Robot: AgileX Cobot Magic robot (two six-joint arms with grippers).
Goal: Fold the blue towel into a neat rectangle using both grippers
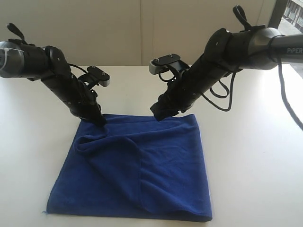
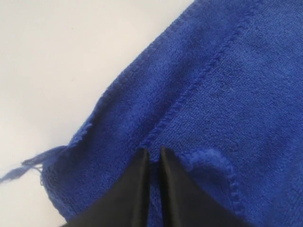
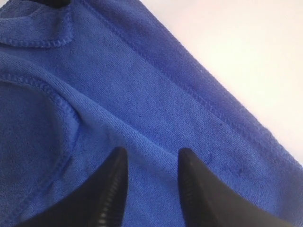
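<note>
The left pincer (image 2: 152,153) has its jaws drawn almost together, nipping the blue towel (image 1: 142,170) at a hemmed edge near one corner. The right pincer (image 3: 151,158) stands open, holding nothing, just above the cloth. The towel spreads away from both over the worktop (image 1: 246,156).

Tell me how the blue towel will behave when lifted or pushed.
Likely floppy: the blue towel lies in soft creases with a folded-over flap. Probably light, since its layers look thin. Pushed, its fuzzy pile may make it bunch rather than slide.
</note>
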